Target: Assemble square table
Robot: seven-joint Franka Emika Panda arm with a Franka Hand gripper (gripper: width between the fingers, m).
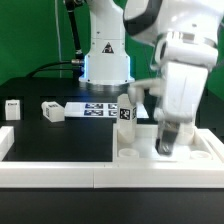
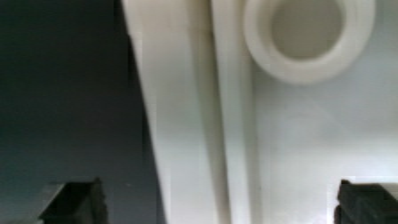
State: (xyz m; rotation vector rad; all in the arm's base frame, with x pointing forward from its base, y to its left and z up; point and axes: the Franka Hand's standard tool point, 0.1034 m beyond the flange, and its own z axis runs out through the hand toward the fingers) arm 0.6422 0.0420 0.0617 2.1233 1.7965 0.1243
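The white square table panel (image 1: 203, 152) lies flat at the exterior view's right, inside the border rail. One white leg with a tag (image 1: 126, 110) stands upright at the panel's far corner on the exterior view's left. Two more tagged legs (image 1: 52, 110) (image 1: 12, 108) lie on the black table at the left. My gripper (image 1: 168, 148) hangs low over the panel. In the wrist view, my gripper (image 2: 222, 205) is open, its dark fingertips (image 2: 75, 200) wide apart astride the panel's raised rim (image 2: 187, 120). A round corner hole (image 2: 299, 40) shows ahead. Nothing is held.
The marker board (image 1: 98, 109) lies in front of the robot base (image 1: 105, 55). The long low white border rail (image 1: 55, 165) runs along the front and turns up at the exterior view's left. A fourth leg is not in view.
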